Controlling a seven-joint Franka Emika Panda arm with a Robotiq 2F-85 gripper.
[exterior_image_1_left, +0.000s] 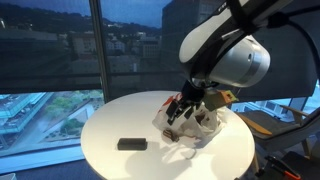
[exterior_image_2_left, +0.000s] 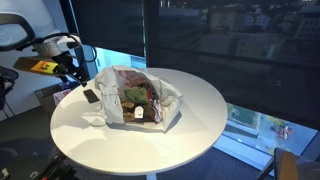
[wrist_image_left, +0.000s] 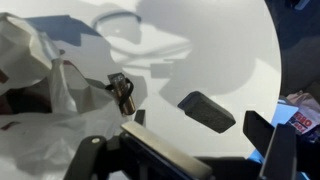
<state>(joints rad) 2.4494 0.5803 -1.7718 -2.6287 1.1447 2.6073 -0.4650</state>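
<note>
Figure: a round white desk (exterior_image_1_left: 110, 120) beside a window (exterior_image_1_left: 60, 50) carries a crumpled white plastic bag (exterior_image_2_left: 118, 82) and, near it, a small dark block (wrist_image_left: 207, 111). We see the pincer (exterior_image_1_left: 186, 108) hanging over the edge of the bag on the side towards the block. In the wrist view its two fingers (wrist_image_left: 268, 140) stand far apart at the lower corners of the frame with nothing between them, so we read it as spread wide and empty. The bag slumps on the desk with its mouth agape. We judge this to follow from its thin film, which has no stiffness and takes its shape from the mixed contents (exterior_image_2_left: 140, 100) heaped inside. A small brownish metal piece (wrist_image_left: 122, 92) lies on the desk beside the bag; what it is we cannot tell. The block lies flat on its broad face on bare desk, not touching the bag, a stable rest that leaves its long sides free. The pincer touches neither thing.
</note>
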